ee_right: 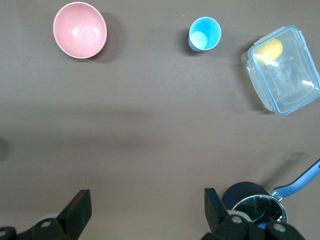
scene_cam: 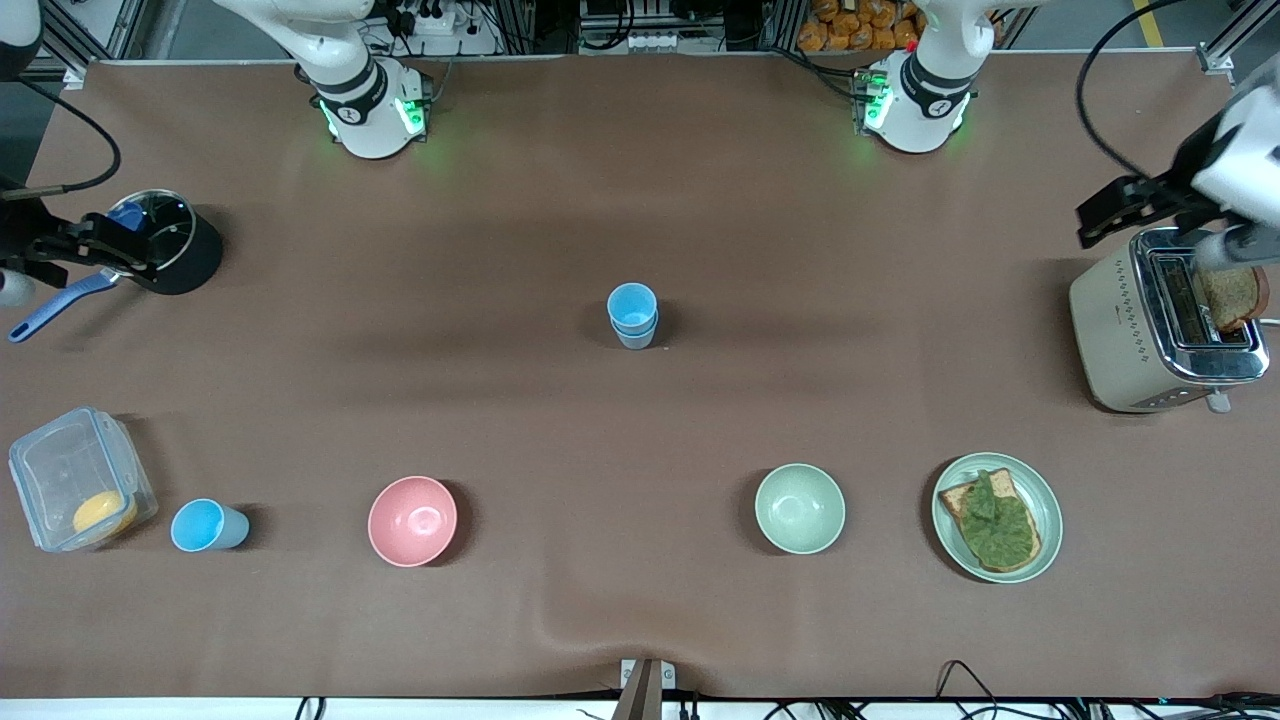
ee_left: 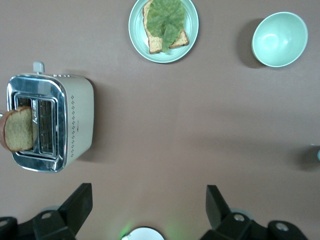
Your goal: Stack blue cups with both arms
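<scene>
Two blue cups stand nested in one stack (scene_cam: 632, 315) at the middle of the table, a sky blue one inside a duller grey-blue one. Another sky blue cup (scene_cam: 207, 525) stands alone near the front camera at the right arm's end; it also shows in the right wrist view (ee_right: 204, 34). My right gripper (scene_cam: 110, 248) is open and empty over the black pot, its fingers wide apart in the right wrist view (ee_right: 146, 196). My left gripper (scene_cam: 1120, 210) is open and empty beside the toaster, also seen in the left wrist view (ee_left: 148, 195).
A black pot (scene_cam: 175, 250) with a blue handle and a clear lidded box (scene_cam: 75, 480) are at the right arm's end. A toaster (scene_cam: 1160, 320) with bread and a plate (scene_cam: 1045, 515) of toast are at the left arm's end. A pink bowl (scene_cam: 412, 520) and a pale green bowl (scene_cam: 799, 508) stand near the front camera.
</scene>
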`<move>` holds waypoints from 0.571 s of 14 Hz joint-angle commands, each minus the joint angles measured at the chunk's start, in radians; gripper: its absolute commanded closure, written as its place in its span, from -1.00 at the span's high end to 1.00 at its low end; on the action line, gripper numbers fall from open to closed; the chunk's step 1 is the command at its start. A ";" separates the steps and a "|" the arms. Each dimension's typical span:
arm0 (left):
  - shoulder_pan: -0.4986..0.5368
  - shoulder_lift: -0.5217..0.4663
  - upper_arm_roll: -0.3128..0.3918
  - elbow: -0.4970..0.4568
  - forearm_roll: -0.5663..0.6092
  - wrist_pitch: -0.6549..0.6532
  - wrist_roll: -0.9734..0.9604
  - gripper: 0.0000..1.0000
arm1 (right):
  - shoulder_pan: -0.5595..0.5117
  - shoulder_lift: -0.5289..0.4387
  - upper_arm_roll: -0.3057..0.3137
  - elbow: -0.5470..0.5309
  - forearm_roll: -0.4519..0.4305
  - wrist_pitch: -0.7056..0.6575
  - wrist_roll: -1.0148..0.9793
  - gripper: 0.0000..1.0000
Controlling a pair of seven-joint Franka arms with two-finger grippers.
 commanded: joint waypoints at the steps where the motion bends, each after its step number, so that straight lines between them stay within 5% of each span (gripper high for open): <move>1: -0.029 -0.031 0.044 0.000 -0.032 -0.034 0.040 1.00 | 0.075 -0.008 -0.066 0.005 -0.009 -0.004 0.020 1.00; 8: -0.030 -0.058 0.016 -0.004 -0.017 -0.034 0.135 1.00 | 0.093 -0.008 -0.095 0.011 -0.006 -0.004 0.020 1.00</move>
